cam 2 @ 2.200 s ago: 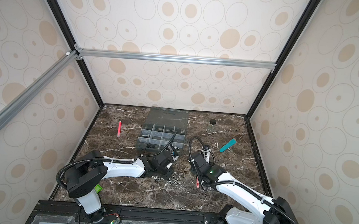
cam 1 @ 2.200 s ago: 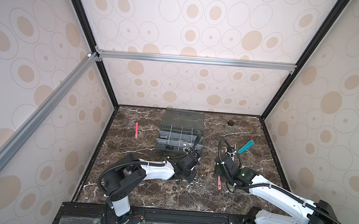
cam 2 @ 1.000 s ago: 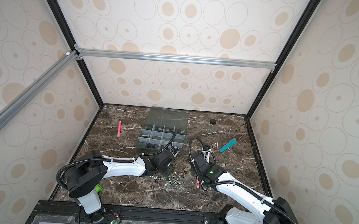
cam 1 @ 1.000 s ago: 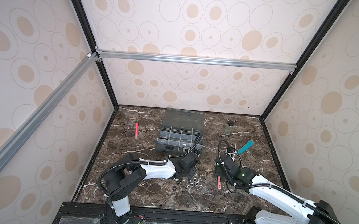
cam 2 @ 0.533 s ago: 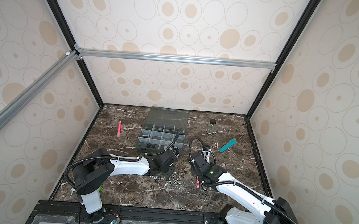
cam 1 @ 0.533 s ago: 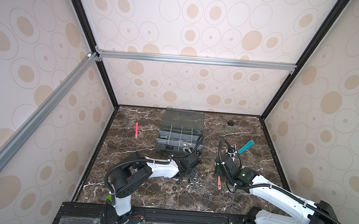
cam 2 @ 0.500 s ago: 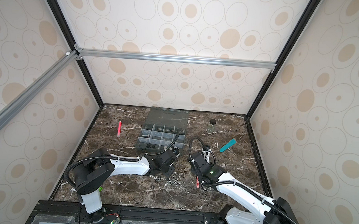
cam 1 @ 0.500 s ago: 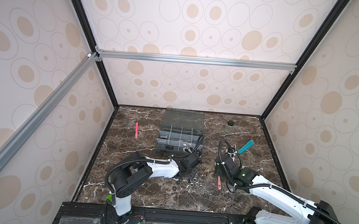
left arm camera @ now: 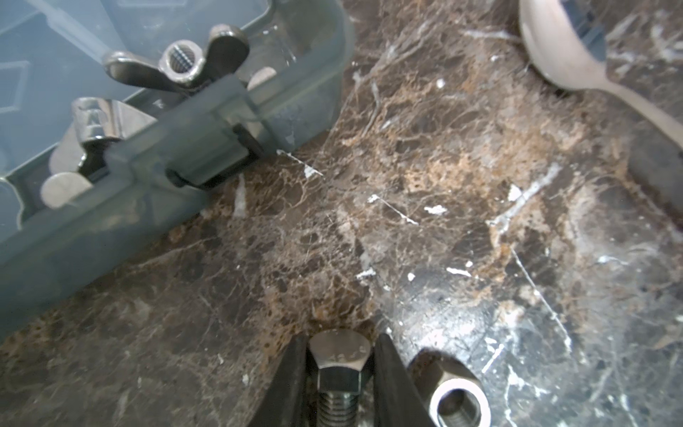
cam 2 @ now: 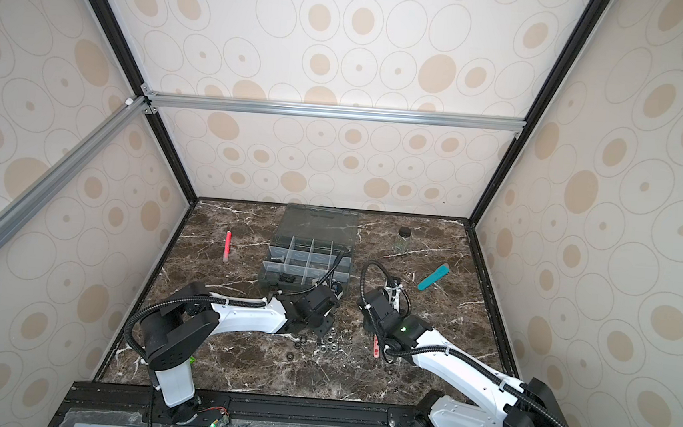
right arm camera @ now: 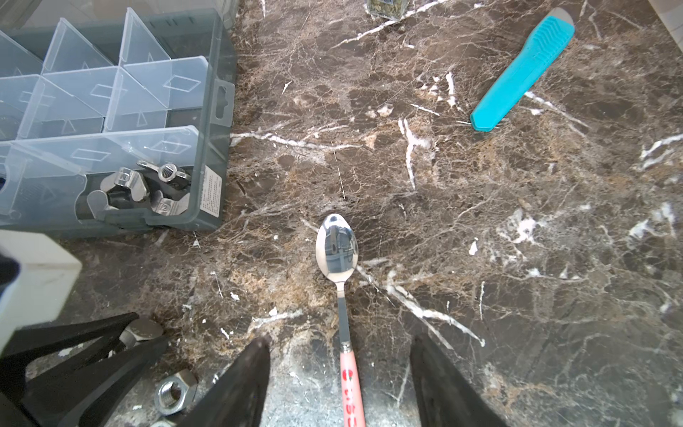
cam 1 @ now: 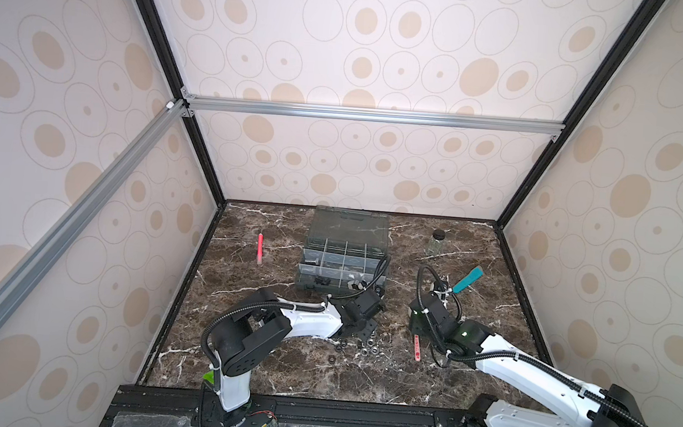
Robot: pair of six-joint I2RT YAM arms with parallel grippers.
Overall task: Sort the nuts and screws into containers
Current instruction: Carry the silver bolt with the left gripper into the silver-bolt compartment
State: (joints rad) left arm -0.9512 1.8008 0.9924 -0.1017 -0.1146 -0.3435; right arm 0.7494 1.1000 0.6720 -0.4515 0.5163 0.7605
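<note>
Top view: organizer box [cam 1: 300,277] is seen open mid-table [cam 1: 277,368]; loose nuts [cam 1: 370,351] are scattered in front, beside left tool [cam 1: 363,336].
L wrist: left tool is clenched on a hex bolt [left arm camera: 338,364], hex nut [left arm camera: 458,403] just beside.
R wrist: right tool [right arm camera: 340,338] is held released, jaws astride spoon [right arm camera: 337,247] handle w/o contact; wing nuts [right arm camera: 148,186] are seen in box's corner compartment.

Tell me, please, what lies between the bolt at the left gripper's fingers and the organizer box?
Nothing: the left wrist view shows only bare marble between the bolt and the organizer box; a loose nut lies beside the bolt.
</note>
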